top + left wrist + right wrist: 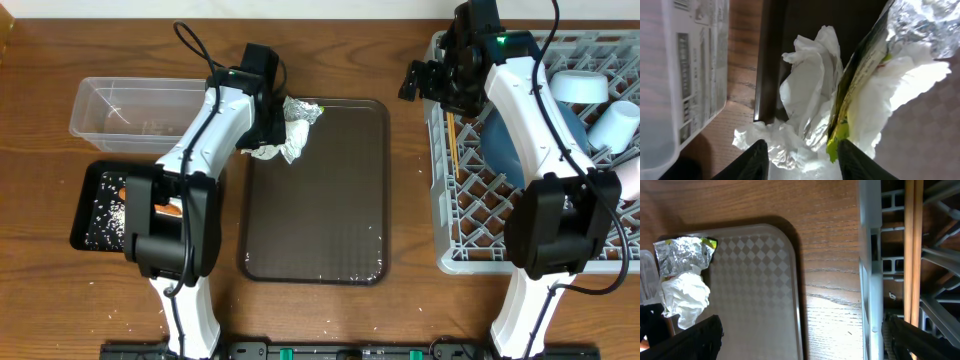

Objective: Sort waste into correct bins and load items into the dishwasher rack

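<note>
Currently the left gripper (805, 162) is closing on crumpled white tissue (805, 95) next to crinkled silver-yellow-green wrapper (920, 20) at the dark brown serving tray (330, 200) edge, beside a clear rectangular plastic tub (670, 75) whose printed label is unreadable, while the right gripper (802, 330) fingers are spread wide beside the light grey plastic rack (870, 280).

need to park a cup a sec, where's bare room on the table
Bare: lower half of the brown tray, bar rice specks, and the wood strip between it and the rack. Crowded: its top-left corner, where the left gripper meets tissue and wrapper.
</note>
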`<state>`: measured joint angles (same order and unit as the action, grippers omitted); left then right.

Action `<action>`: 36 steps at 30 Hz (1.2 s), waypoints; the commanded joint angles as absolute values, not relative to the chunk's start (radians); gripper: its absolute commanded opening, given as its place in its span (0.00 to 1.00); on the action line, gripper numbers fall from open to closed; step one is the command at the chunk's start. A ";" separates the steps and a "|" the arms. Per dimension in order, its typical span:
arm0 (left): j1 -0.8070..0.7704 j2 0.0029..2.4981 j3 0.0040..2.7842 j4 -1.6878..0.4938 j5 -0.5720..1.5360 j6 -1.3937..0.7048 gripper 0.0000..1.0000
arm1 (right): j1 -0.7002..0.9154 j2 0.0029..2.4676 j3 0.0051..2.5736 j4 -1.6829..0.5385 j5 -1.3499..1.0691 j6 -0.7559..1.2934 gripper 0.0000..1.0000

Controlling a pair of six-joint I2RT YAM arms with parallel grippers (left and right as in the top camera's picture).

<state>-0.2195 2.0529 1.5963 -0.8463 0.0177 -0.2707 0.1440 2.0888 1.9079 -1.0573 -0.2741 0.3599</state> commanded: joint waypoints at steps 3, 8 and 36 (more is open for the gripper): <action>-0.219 2.089 1.589 -0.844 0.014 -0.270 0.29 | 0.143 2.095 1.909 -1.058 -0.281 0.370 0.99; -0.219 2.075 1.590 -0.845 0.014 -0.270 0.06 | 0.144 2.094 1.909 -1.058 -0.281 0.370 0.99; -0.101 1.813 1.592 -0.788 -0.319 -0.465 0.44 | 0.144 2.094 1.909 -1.058 -0.281 0.370 0.99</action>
<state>-0.1455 1.7855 1.5936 -0.7811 -0.2501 -0.3752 0.1440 2.0888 1.9079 -1.0573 -0.2741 0.3599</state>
